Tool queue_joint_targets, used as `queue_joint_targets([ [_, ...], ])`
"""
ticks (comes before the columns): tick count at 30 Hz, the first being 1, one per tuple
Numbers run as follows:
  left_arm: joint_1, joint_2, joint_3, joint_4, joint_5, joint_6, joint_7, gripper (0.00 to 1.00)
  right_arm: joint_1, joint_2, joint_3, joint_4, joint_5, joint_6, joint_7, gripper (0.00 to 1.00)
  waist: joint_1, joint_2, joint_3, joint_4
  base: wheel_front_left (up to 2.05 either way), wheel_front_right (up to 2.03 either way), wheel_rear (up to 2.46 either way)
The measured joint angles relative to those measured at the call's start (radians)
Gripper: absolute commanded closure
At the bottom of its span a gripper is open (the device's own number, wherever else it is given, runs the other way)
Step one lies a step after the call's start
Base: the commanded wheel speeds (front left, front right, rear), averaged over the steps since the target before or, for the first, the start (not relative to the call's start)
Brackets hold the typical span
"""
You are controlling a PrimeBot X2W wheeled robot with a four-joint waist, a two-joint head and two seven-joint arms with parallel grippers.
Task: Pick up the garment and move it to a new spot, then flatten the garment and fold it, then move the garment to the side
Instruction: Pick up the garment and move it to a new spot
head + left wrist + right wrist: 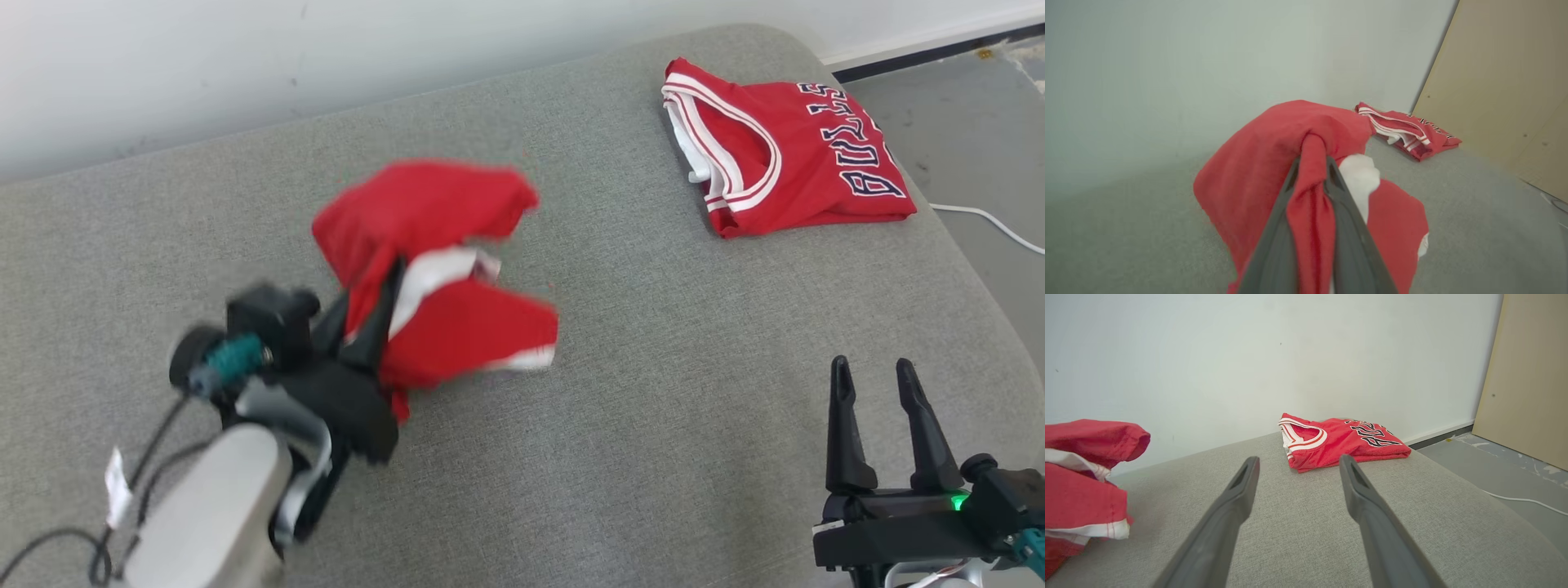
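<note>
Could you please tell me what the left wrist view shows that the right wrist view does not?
Left wrist view: the left hand shut on a pinch of the crumpled red garment. Right wrist view: the right hand, open and empty. Both: that garment, the folded red jersey by the wall, the grey cushion and a beige panel.

Folded red Bulls jersey (800, 175), grey upholstered surface (653, 408), white cable (980, 211)

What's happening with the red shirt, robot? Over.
Left gripper shut on bunched red garment. Right gripper open, empty. Folded jersey sits apart, far right, not in the way.
</note>
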Motion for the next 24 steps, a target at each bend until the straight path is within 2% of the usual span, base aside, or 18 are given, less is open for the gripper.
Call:
queue_joint_targets([
  [3, 0.059, -0.015, -0.014, 0.045, -0.004, 0.003, -0.034, 1.00, -0.001, 0.000, 0.009, 0.004, 0.000, 0.000, 0.000, 0.00, 0.0001, 0.0000, -0.002, 0.000, 0.00, 0.00, 0.00],
  [4, 0.075, -0.022, -0.014, 0.064, -0.015, 0.004, -0.042, 0.71, -0.002, 0.000, 0.011, 0.005, 0.000, 0.000, 0.000, 0.00, 0.0001, 0.0000, -0.003, 0.002, 0.00, 0.00, 0.00],
  [5, 0.087, -0.027, -0.020, 0.080, -0.012, 0.004, -0.051, 0.00, -0.002, 0.000, 0.013, 0.006, 0.000, 0.000, 0.000, 0.00, 0.0001, 0.0000, -0.003, 0.004, 0.00, 0.00, 0.00],
  [9, 0.101, -0.044, -0.034, 0.131, -0.010, -0.014, -0.079, 0.00, -0.002, 0.001, 0.018, 0.013, -0.003, 0.000, 0.000, 0.00, 0.0001, 0.0000, -0.013, 0.019, 0.00, 0.00, 0.00],
  [14, 0.097, -0.064, -0.001, 0.120, -0.008, -0.019, -0.112, 0.00, 0.010, 0.001, 0.020, 0.020, -0.015, 0.000, 0.000, 0.00, 0.0000, 0.0000, -0.041, 0.051, 0.00, 0.00, 0.00],
  [17, 0.098, -0.054, 0.030, 0.098, 0.002, -0.013, -0.121, 0.00, 0.015, 0.001, 0.021, 0.022, -0.025, 0.000, 0.000, 0.00, 0.0001, 0.0000, -0.063, 0.075, 0.00, 0.00, 0.00],
  [24, 0.213, -0.002, 0.180, -0.027, 0.051, 0.024, -0.126, 0.00, 0.053, 0.001, 0.019, 0.020, -0.048, 0.000, 0.000, 0.00, 0.0000, 0.0000, -0.128, 0.157, 0.00, 0.00, 0.00],
])
